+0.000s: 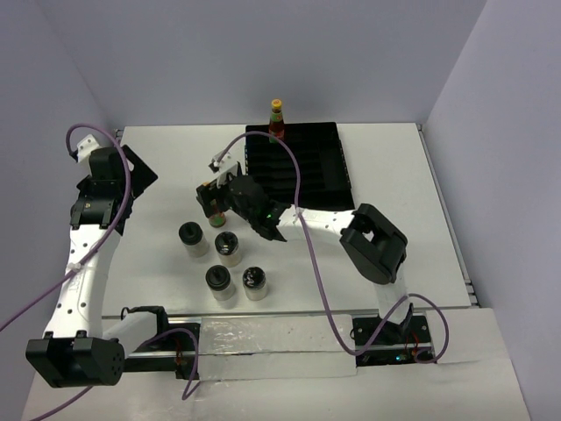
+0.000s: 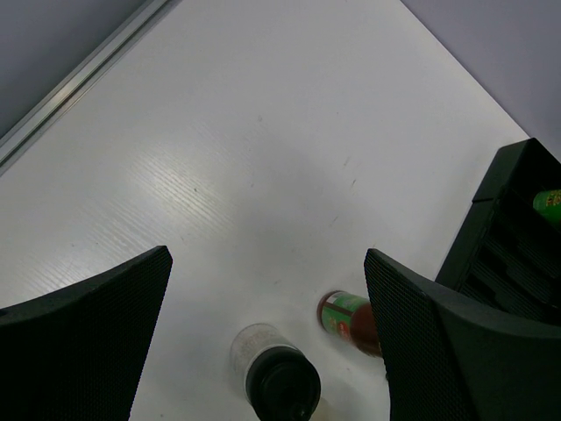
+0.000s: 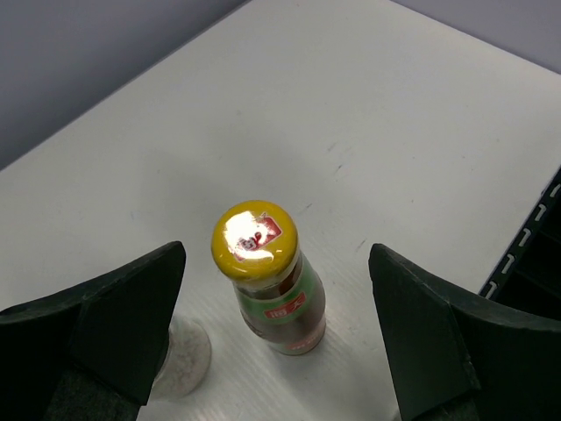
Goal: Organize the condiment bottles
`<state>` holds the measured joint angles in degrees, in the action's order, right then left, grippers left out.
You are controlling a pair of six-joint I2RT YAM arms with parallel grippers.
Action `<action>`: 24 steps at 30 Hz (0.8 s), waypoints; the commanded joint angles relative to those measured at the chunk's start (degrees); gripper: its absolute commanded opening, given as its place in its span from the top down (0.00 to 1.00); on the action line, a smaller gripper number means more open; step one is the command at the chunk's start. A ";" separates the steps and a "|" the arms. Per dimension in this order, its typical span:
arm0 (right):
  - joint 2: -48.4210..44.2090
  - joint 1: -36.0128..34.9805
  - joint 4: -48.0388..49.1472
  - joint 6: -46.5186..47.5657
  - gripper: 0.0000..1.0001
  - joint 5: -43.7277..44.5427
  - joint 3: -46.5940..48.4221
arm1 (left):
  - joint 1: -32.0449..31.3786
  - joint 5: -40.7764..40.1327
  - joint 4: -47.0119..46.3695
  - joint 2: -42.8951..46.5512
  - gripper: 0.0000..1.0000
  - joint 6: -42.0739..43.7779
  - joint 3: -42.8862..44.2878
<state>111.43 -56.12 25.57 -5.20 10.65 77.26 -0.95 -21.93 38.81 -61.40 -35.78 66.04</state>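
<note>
One slim sauce bottle (image 3: 282, 303) with a yellow cap, green neck and red label stands upright on the white table, left of the black slotted tray (image 1: 302, 167). My right gripper (image 3: 279, 263) hangs over this bottle (image 1: 216, 213), open, one finger on each side and neither touching it. A second sauce bottle (image 1: 277, 118) stands at the tray's far edge. Several squat clear jars with black lids (image 1: 192, 237) (image 1: 228, 246) (image 1: 218, 281) cluster in front of the right gripper (image 1: 221, 200). My left gripper (image 1: 131, 173) is open and empty at the far left (image 2: 267, 263), looking at a jar (image 2: 280, 377).
The tray (image 2: 508, 228) lies at the back centre, near the rear wall. The right arm's purple cable loops over the tray and the table. A metal rail edges the table on the right (image 1: 447, 219). Walls close in on three sides.
</note>
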 commanded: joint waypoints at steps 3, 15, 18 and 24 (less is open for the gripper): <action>3.81 -0.56 3.70 -0.93 0.12 2.18 5.39 | 0.51 1.28 -1.53 1.28 0.01 1.22 0.07; 7.68 -0.57 2.64 -1.91 0.48 1.66 7.81 | 0.59 1.18 -2.42 1.81 0.01 1.40 -1.36; 7.91 -0.74 2.73 -1.74 0.64 1.57 7.73 | 0.51 1.19 -2.43 1.81 0.01 1.32 -1.63; 5.40 -0.57 0.44 -2.20 0.91 -1.24 11.06 | 0.55 2.00 -3.11 1.81 0.01 1.08 -2.48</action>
<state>118.65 -56.47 25.51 -6.54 11.40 83.42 -0.95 -20.94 38.37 -60.76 -35.28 64.02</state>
